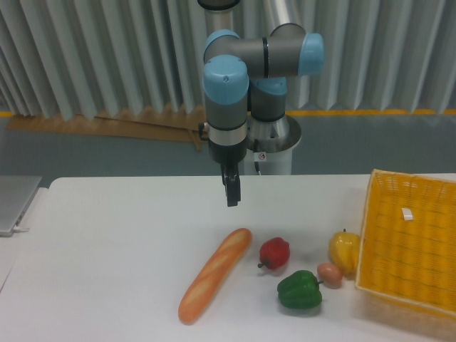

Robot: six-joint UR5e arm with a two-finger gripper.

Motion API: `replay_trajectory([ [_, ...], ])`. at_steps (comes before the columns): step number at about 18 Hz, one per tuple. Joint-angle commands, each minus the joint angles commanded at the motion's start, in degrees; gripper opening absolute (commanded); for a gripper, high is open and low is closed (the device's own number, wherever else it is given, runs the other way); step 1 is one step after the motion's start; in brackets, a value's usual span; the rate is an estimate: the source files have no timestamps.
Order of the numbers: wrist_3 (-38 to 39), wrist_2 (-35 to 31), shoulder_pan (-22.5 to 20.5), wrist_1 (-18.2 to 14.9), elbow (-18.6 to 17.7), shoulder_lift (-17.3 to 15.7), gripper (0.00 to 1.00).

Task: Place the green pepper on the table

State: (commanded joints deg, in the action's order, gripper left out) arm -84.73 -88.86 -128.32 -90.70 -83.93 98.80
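The green pepper (299, 291) lies on the white table (114, 249) near the front, right of centre, glossy and dark green. My gripper (232, 201) hangs above the table's middle, well behind and left of the pepper, pointing down. Its fingers are open with nothing between them.
A long baguette (214, 284) lies diagonally left of the pepper. A red pepper (274, 253) sits just behind it, a small egg (328, 273) and a yellow pepper (344, 251) to its right. A yellow woven basket (410, 242) stands at the right edge. A grey object (14, 203) sits far left.
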Motion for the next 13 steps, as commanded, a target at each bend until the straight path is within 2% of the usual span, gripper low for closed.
replay_trajectory([
  [3,0.1,-0.4,0.0,0.0,-1.4,-1.6,1.00],
  [7,-0.1,-3.1,-0.1,-0.2,-2.4,-2.2,1.00],
  [13,0.0,-3.0,0.1,-0.1,-3.0,-2.6,1.00],
])
